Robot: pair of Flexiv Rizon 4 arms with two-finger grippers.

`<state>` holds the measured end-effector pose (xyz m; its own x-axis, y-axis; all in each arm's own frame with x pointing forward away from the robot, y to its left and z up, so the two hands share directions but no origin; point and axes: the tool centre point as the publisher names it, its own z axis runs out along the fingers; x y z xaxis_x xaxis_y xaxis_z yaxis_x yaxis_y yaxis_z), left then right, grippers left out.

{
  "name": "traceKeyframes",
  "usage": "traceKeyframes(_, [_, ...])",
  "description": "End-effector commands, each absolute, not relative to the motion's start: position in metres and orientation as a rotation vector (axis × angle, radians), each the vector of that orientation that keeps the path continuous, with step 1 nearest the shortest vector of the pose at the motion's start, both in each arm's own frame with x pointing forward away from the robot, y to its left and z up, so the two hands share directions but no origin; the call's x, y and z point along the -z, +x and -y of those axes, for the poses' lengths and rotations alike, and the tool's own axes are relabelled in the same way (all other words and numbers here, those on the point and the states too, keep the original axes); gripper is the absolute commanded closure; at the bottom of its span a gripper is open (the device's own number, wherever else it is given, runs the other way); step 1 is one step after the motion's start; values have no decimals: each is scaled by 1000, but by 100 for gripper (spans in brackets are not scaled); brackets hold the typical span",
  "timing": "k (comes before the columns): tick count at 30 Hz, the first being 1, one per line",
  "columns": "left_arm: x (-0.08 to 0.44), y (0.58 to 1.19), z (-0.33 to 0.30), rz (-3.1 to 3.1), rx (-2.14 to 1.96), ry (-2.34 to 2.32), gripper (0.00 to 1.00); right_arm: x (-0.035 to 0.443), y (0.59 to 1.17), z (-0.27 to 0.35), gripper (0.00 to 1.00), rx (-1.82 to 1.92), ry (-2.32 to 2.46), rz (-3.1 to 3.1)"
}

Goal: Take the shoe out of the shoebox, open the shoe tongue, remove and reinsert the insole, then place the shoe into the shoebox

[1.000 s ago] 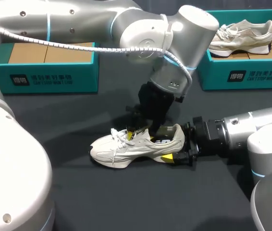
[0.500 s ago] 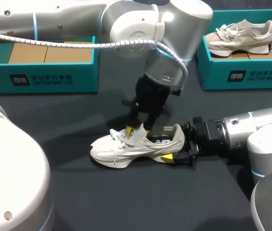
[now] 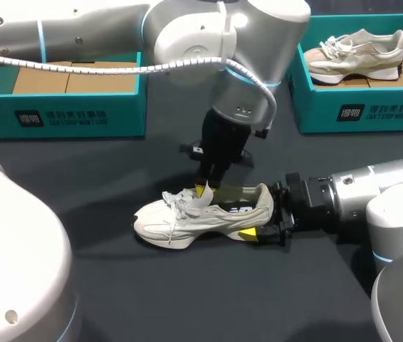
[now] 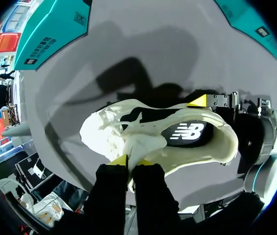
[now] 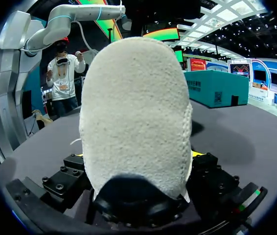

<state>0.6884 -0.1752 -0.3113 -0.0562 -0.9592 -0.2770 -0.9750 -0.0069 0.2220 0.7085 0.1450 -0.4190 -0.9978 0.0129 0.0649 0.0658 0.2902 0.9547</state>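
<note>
A white shoe (image 3: 187, 217) lies on its sole on the dark table, toe to the left. My left gripper (image 3: 202, 189) comes down from above and is shut on the shoe's tongue (image 4: 137, 145), which stands up between the two yellow tips. The shoe's mouth is open, and the dark insole (image 4: 185, 132) shows inside. My right gripper (image 3: 262, 215) comes in low from the right with its fingers against both sides of the heel (image 5: 133, 112); one yellow fingertip (image 3: 250, 233) presses the near side. The heel fills the right wrist view.
A teal shoebox (image 3: 59, 114) lined with cardboard stands at the back left. Another teal shoebox (image 3: 358, 110) at the back right holds a second shoe (image 3: 358, 48). Bare table lies in front of the shoe.
My left gripper has shifted from over the shoe's mouth toward the laces, closed on the tongue and lifted it. The right arm and shoe have stayed put.
</note>
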Motion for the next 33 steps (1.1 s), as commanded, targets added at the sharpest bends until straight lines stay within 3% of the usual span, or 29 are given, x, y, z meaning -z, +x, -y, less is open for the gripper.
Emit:
traceKeyframes(1, [295, 674, 139, -2193, -319, -2224, 100, 422, 707, -146, 100, 1841, -79, 2491])
traceKeyframes(18, [305, 675, 70, -2117, 112, -2548, 100, 422, 707, -146, 100, 1841, -79, 2491])
traceKeyframes(33, [353, 680, 47, -2079, -13, -2645, 100, 422, 707, -146, 100, 1841, -79, 2491])
